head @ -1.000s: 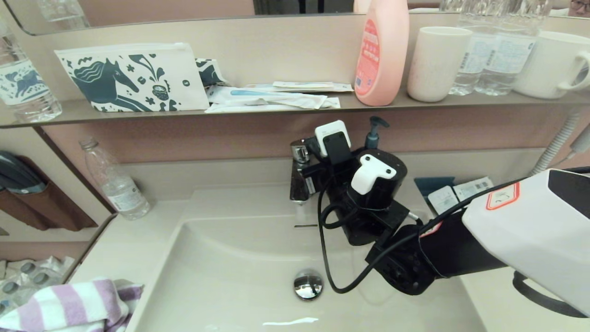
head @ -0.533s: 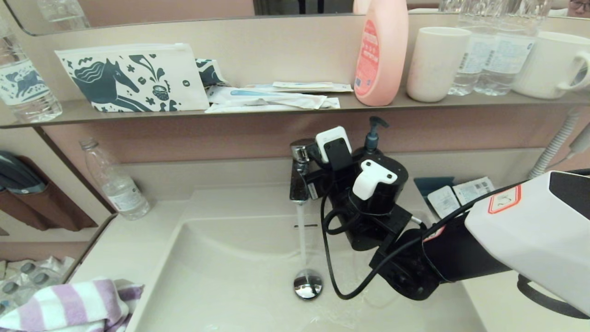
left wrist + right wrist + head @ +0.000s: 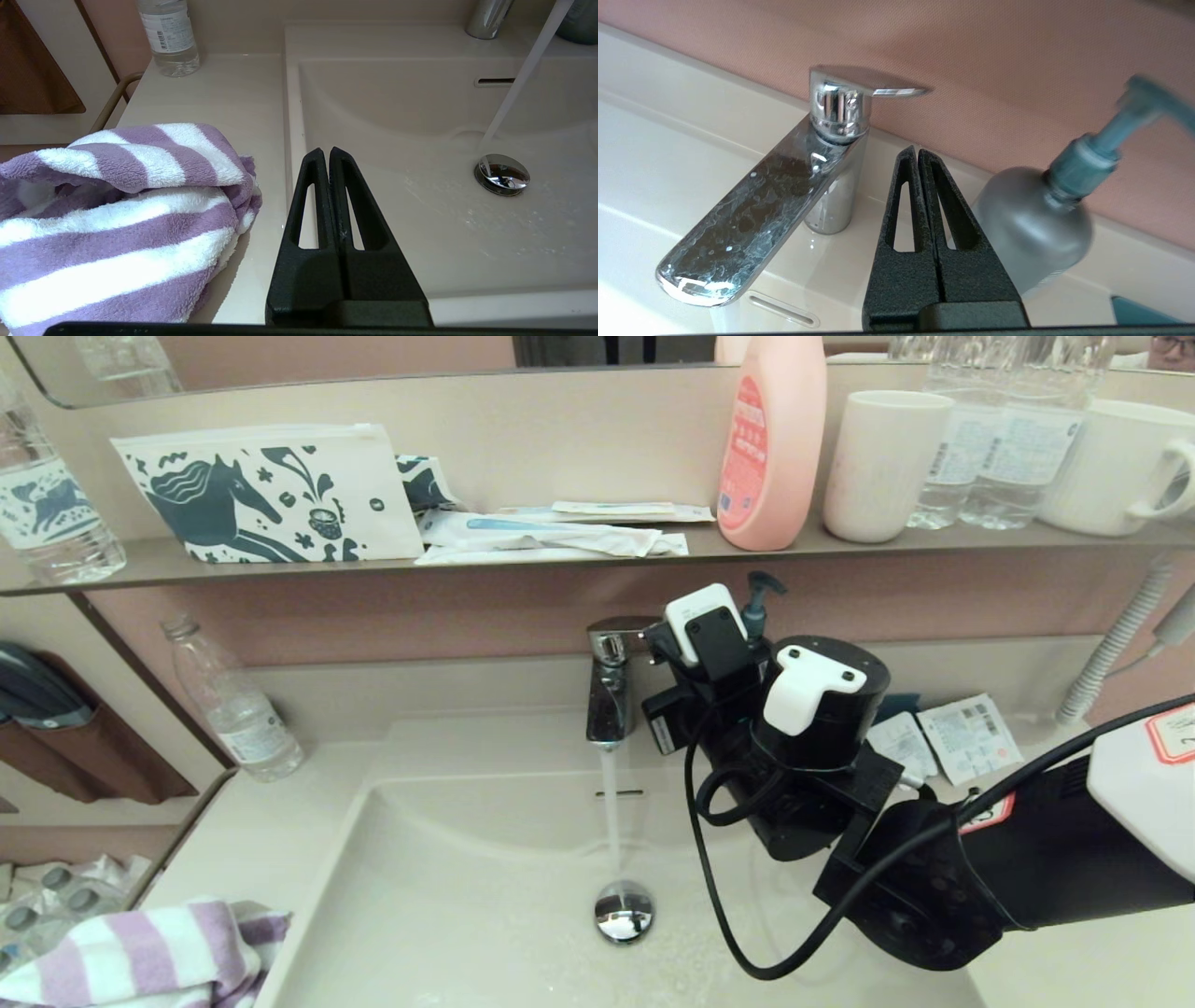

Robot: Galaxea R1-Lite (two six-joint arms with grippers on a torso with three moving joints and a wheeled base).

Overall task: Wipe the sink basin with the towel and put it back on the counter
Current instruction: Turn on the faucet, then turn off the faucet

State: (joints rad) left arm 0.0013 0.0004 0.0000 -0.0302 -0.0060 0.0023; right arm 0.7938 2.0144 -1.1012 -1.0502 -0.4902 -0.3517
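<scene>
The purple and white striped towel (image 3: 140, 957) (image 3: 117, 214) lies bunched on the beige counter (image 3: 252, 831) left of the sink basin (image 3: 448, 896) (image 3: 420, 116). Water (image 3: 610, 821) runs from the chrome faucet (image 3: 607, 700) (image 3: 784, 196) onto the drain plug (image 3: 624, 911) (image 3: 502, 173), below the overflow slot (image 3: 619, 793). My left gripper (image 3: 328, 151) is shut and empty, over the basin's left rim beside the towel, not touching it. My right gripper (image 3: 917, 151) is shut and empty, between the faucet and a grey pump bottle (image 3: 1031, 228), just beyond the tip of the faucet lever (image 3: 873, 86).
A clear water bottle (image 3: 233, 705) stands at the counter's back left. Sachets (image 3: 971, 737) lie right of the faucet. The shelf (image 3: 560, 555) above holds a horse-print pouch (image 3: 271, 490), a pink bottle (image 3: 773, 439), a cup (image 3: 882, 462) and water bottles.
Water has started running from the faucet into the basin. My right arm has drawn back to the right, away from the faucet lever. The towel has not moved.
</scene>
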